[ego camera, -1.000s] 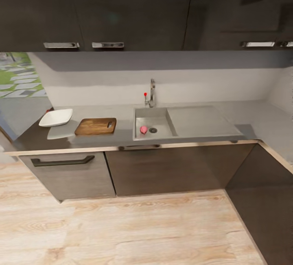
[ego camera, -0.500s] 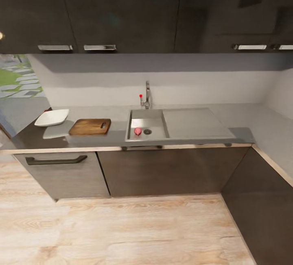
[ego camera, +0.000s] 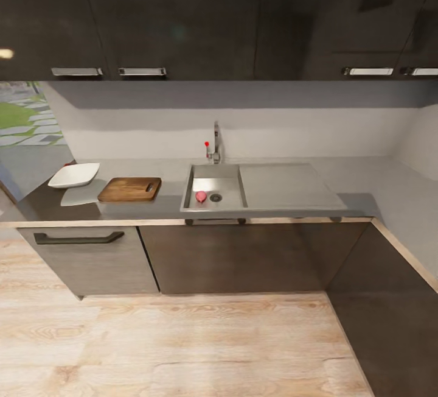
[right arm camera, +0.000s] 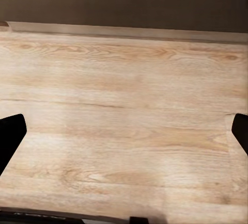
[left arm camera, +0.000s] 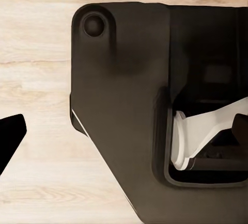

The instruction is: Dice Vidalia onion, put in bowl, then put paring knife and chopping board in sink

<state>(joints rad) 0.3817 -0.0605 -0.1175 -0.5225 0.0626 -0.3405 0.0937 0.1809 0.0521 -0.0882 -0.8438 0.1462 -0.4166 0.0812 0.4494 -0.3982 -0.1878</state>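
Here we list 1 onion (ego camera: pixel 201 196), pinkish, in the sink (ego camera: pixel 214 204) near its drain. Left of it on the countertop (ego camera: pixel 167 208) lies the chopping board (ego camera: pixel 129 189), long axis left-right, slot handle toward the sink; the bowl (ego camera: pixel 73 175) sits farther left. Right gripper (right arm camera: pixel 124 131): fingertips spread wide over the floor (right arm camera: pixel 124 79). Left gripper: we cannot tell.

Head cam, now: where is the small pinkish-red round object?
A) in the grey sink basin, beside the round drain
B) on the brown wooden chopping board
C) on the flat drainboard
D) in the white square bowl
A: the small pinkish-red round object lies on the floor of the matte grey sink basin, just beside the round drain; the dark brown wooden chopping board and white square bowl sit apart on the glossy grey countertop.
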